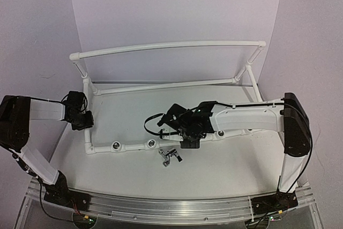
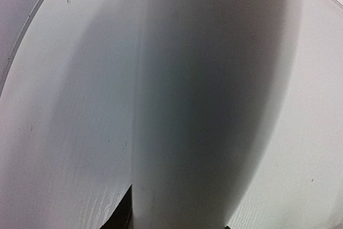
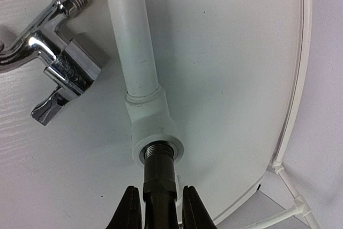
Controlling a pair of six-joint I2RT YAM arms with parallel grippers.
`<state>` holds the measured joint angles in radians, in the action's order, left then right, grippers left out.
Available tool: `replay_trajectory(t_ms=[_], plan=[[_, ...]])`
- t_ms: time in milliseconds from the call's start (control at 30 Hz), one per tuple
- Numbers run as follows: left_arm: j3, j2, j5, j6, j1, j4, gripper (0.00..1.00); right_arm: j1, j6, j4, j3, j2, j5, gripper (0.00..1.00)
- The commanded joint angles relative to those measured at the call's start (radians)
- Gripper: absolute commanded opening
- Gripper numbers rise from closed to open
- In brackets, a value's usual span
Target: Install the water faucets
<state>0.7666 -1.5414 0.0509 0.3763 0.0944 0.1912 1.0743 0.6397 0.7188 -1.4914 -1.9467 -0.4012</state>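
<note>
Right wrist: right fingers (image 3: pixel 128 207) pinching faucet (image 3: pixel 159 178) at socket (image 3: pixel 140 142), arm (image 1: pixel 246 117) stretched low; left fingers (image 2: pixel 122 219) clamping pipe frame (image 2: pixel 182 105).

Water faucets, two: one loose faucet (image 1: pixel 170 156) lying on the near part of the surface (image 1: pixel 225 170), and one gripped faucet (image 3: pixel 159 172) standing with its stem in a socket. White pipe frame (image 1: pixel 161 45), one, with four silver-ringed sockets counted: three bare sockets (image 1: pixel 115 146) along its near rail in the top view, and a fourth, the filled socket (image 3: pixel 140 153), in the right wrist view. Arms, two: the left arm (image 1: pixel 40 112) and the right arm (image 1: pixel 252 119), each with one gripper, the left gripper (image 1: pixel 83 120) and the right gripper (image 3: pixel 159 190), the latter showing two fingers (image 3: pixel 128 210).
</note>
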Motion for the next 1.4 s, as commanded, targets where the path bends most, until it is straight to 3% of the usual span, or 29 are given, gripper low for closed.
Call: replay_trajectory(t_ms=[0,667,1367], plan=[[0.014,-0.052,-0.097,0.335,-0.012,-0.001,0.00,-0.011,-0.128,-0.068,0.063,0.015,0.150,0.00],[0.017,-0.052,-0.087,0.337,-0.013,0.010,0.00,-0.025,-0.259,-0.163,0.154,0.062,0.173,0.00],[0.031,-0.056,-0.087,0.343,-0.013,0.019,0.00,-0.026,-0.718,-0.149,0.142,0.089,0.274,0.00]])
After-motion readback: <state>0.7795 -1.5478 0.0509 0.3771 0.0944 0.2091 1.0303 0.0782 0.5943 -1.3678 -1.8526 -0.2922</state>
